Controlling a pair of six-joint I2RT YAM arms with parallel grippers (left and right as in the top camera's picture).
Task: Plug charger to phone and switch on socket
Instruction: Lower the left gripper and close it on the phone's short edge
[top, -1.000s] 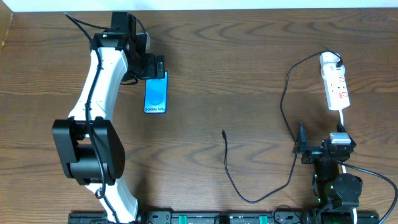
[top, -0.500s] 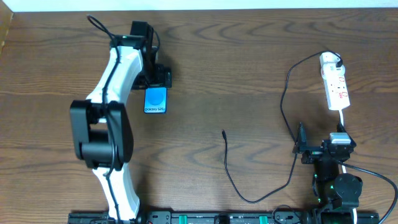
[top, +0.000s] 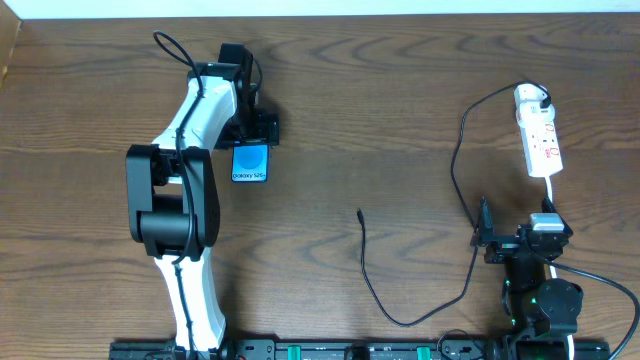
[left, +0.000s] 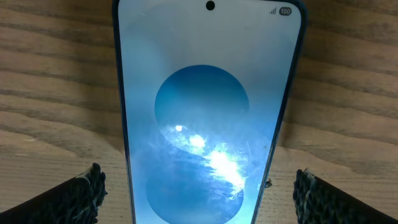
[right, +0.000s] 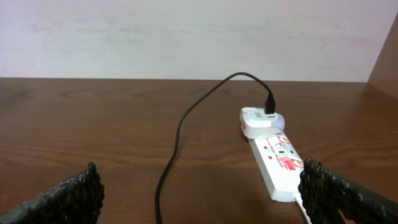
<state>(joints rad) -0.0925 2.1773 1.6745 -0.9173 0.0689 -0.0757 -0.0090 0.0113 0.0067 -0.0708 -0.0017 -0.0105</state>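
Observation:
The phone (top: 250, 163), with its blue screen and white "Galaxy S25" band, lies flat on the table at the left. My left gripper (top: 256, 129) is over its far end, open. In the left wrist view the phone (left: 205, 112) fills the frame, and the gripper's (left: 199, 198) fingers stand either side of it, not touching. The black charger cable (top: 462, 160) runs from its white plug (top: 532, 97) in the socket strip (top: 544, 142) down to a loose tip (top: 360, 213) mid-table. My right gripper (top: 486, 240) is open and empty near the front edge. The right wrist view shows it (right: 202, 193) facing the strip (right: 280, 163) and the plug (right: 257, 119).
The cable loops along the table in front of my right gripper (right: 177, 134) and curls near the front edge (top: 405, 322). The strip's white cord (top: 551, 195) runs back toward the right arm's base. A pale wall borders the table's far edge.
My left arm has swung right, and its gripper has moved down over the far end of the phone, covering its upper part. The right arm, cable and strip have not moved.

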